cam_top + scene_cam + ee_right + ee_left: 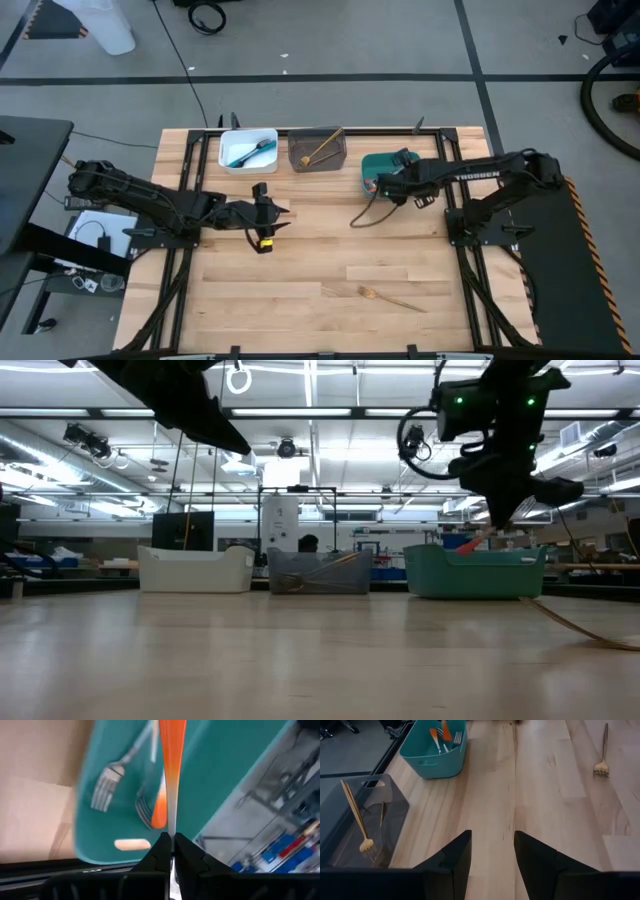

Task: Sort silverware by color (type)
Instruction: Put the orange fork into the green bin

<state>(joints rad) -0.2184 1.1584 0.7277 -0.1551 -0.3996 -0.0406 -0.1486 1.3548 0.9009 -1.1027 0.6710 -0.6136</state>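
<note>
Right gripper clamped on orange fork over teal bin, left gripper partly open, empty.

My left arm reaches in from the left side, held well above the left part of the surface. Its black two-finger left claw hangs in the air with the fingers partly open and nothing between them. My right arm bends in from the right side. Its black right claw is up high, pinched tight on a thin orange-handled fork.
</note>
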